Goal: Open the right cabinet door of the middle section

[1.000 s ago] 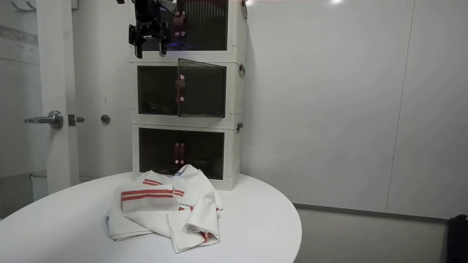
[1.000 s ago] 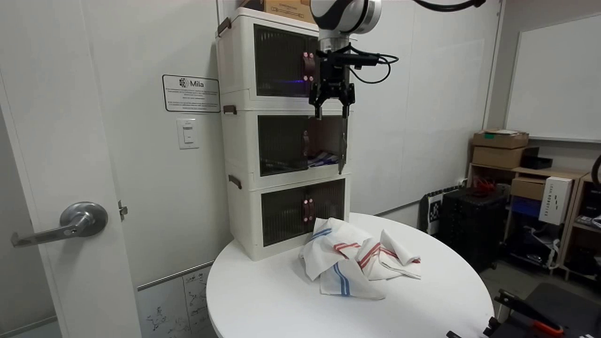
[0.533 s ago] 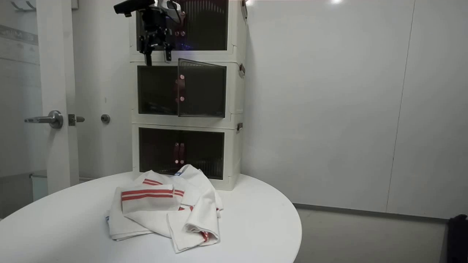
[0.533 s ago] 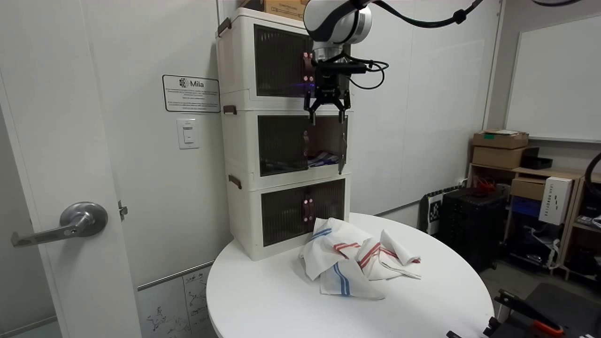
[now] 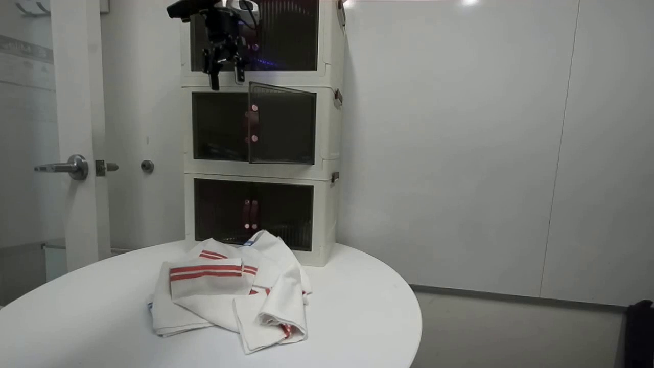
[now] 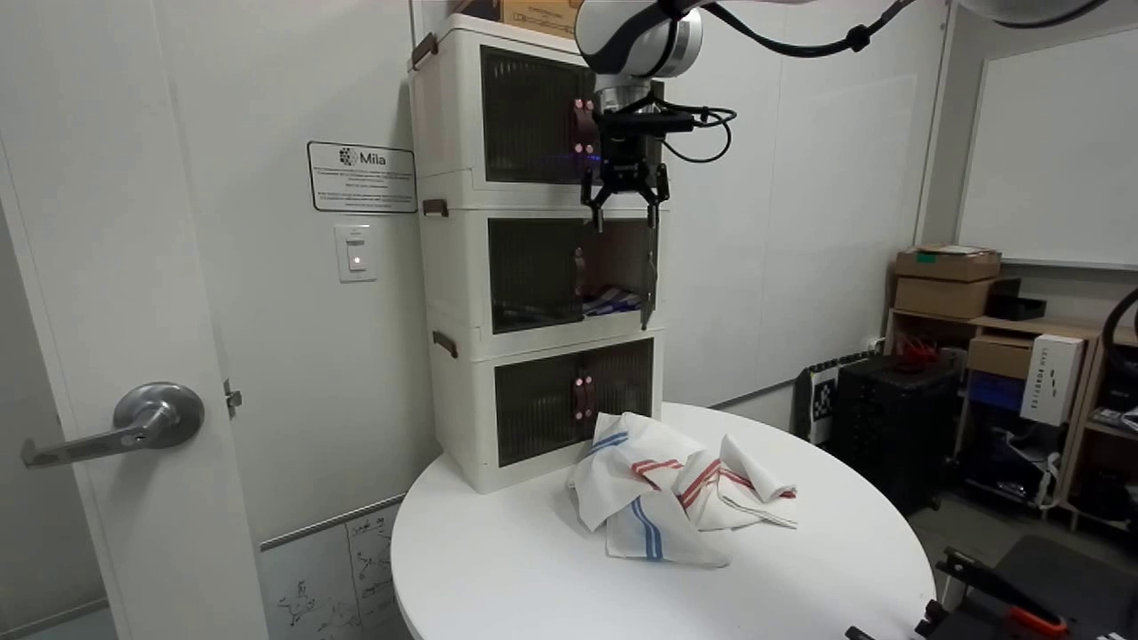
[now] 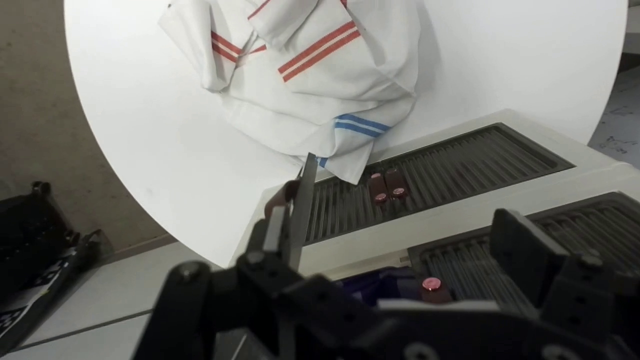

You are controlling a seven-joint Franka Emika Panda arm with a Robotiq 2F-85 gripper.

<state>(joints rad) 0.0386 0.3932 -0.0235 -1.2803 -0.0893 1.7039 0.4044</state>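
Observation:
The right cabinet door (image 5: 284, 128) of the middle section (image 5: 328, 128) stands swung open. It is a dark see-through panel with a brown handle, seen nearly edge-on in an exterior view (image 6: 651, 276) and in the wrist view (image 7: 304, 205). The left leaf (image 6: 533, 276) is shut. My gripper (image 5: 227, 84) is open and points down, at the height of the middle section's top edge. It also shows open in an exterior view (image 6: 626, 224). In the wrist view the gripper (image 7: 395, 235) has one finger close beside the door; whether they touch I cannot tell.
Blue-purple cloth (image 6: 613, 300) lies inside the middle section. The top tier (image 5: 288, 36) and bottom tier (image 5: 283, 214) have their doors shut. Crumpled white towels (image 5: 230, 291) with red and blue stripes lie on the round white table (image 5: 368, 317) in front. A box sits on top (image 6: 547, 18).
In an exterior view my gripper has moved right and slightly down over the second, dipping lower midway and rising a little since. The opened door has not moved.

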